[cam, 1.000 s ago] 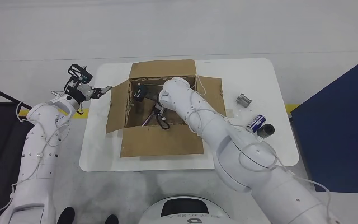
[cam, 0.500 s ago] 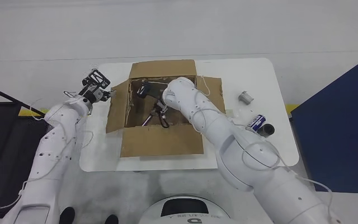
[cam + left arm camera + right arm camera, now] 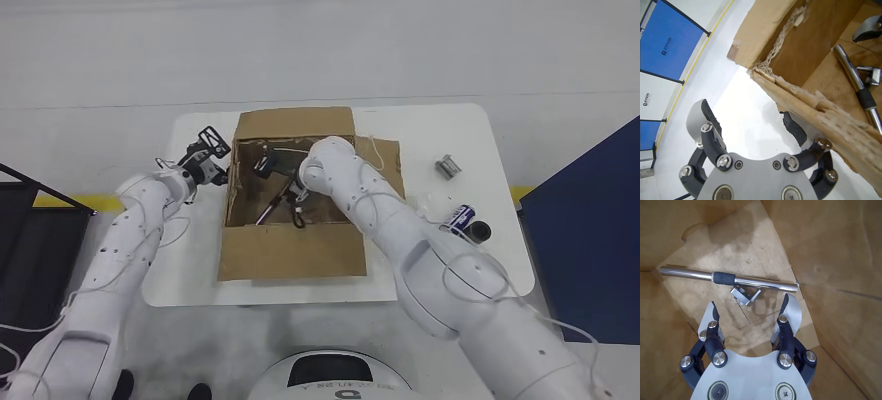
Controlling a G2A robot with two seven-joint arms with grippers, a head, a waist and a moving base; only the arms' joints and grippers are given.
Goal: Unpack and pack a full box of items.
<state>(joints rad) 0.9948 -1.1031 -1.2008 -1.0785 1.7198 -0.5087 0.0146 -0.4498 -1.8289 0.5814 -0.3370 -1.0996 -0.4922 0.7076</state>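
Note:
An open cardboard box (image 3: 290,252) stands mid-table. On its floor lie a chrome rod (image 3: 728,278) with a black band and a small metal bracket (image 3: 745,296). My right gripper (image 3: 749,308) hangs open just above them inside the box, holding nothing; its arm (image 3: 345,185) comes in over the right wall. My left gripper (image 3: 751,115) is open outside the box at the left flap (image 3: 810,111), whose torn edge rests against one of its fingers (image 3: 794,129). The rod (image 3: 853,75) lies past that flap.
To the right of the box, the white table (image 3: 440,130) carries a small metal cylinder (image 3: 447,166), a blue and white can (image 3: 460,216) and a dark cylinder (image 3: 480,232). The other flaps lie folded outward at the back, right and front.
My left arm has swung right to the box, and the left flap has gone from lying outward to standing up. The small metal cylinder has shifted a little toward the back right.

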